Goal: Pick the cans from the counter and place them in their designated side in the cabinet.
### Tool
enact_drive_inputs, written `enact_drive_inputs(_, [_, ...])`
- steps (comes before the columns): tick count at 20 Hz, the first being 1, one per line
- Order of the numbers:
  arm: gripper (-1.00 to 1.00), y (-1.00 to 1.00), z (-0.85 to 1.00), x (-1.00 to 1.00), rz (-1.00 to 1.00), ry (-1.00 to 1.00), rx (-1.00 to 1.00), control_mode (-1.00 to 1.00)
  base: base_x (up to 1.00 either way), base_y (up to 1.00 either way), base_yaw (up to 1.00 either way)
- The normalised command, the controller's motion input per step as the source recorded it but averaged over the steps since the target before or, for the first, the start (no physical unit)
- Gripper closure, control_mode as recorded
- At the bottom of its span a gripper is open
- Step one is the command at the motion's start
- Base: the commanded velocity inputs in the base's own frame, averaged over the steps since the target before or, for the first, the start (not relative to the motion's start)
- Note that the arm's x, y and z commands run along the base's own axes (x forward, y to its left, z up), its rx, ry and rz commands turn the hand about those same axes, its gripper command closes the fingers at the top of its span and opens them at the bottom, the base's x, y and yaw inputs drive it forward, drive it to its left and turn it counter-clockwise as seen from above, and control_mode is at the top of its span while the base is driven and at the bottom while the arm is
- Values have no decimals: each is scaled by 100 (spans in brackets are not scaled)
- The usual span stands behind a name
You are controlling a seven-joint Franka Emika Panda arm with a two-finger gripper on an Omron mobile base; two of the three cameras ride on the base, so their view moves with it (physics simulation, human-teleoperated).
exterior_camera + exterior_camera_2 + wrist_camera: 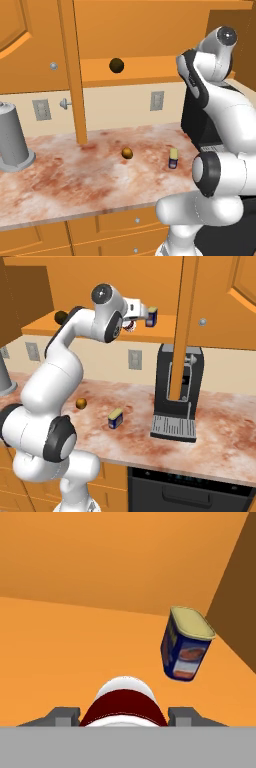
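A: Fingers? Hand view has the red can (123,704) sitting between the two fingers (62,716), so the gripper (123,718) is grasping it.

B: Agreed, clenched on the red can. Right base view puts the gripper (134,324) up at the cabinet shelf (40,326), red label just peeking out under the wrist, hard to make out there.

A: Blue can (185,644) ahead of the red can in the hand view, tilted in that frame, on the shelf near the dark side wall. Right base view shows the same one (152,316) on the shelf just beyond the gripper.

B: Left base view: the arm blocks the gripper and both shelf cans. It does show the second blue can (173,158) upright on the desk (70,175), right of the brown ball (127,153).

A: Right base view has that can (115,419) standing at an angle to the camera, ball (80,403) to its left. Also a dark ball on the shelf (116,65), left of the arm.

B: Grey cylinder (13,137) on the desk, far left of the ball, cut by the frame edge. Right base view has a black machine (177,396) right of the desk can, partly hidden by an open door (185,326).

A: Cabinet (150,30) top cropped in both base views.
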Motion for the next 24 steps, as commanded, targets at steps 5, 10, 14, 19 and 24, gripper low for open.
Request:
enact_drive_inputs(5, [100, -3, 0, 20, 0, 1, 0, -100, 0, 0, 0])
enact_drive_inputs(10, [100, -2, 0, 20, 0, 0, 0, -100, 0, 0, 0])
enact_drive_inputs(14, [100, -4, 0, 17, 0, 0, 0, -100, 0, 0, 0])
enact_drive_inputs(19, [100, -1, -4, 19, 0, 0, -1, -100, 0, 0, 0])
enact_drive_inputs(24, [100, 0, -3, 19, 1, 0, -1, -100, 0, 0, 0])
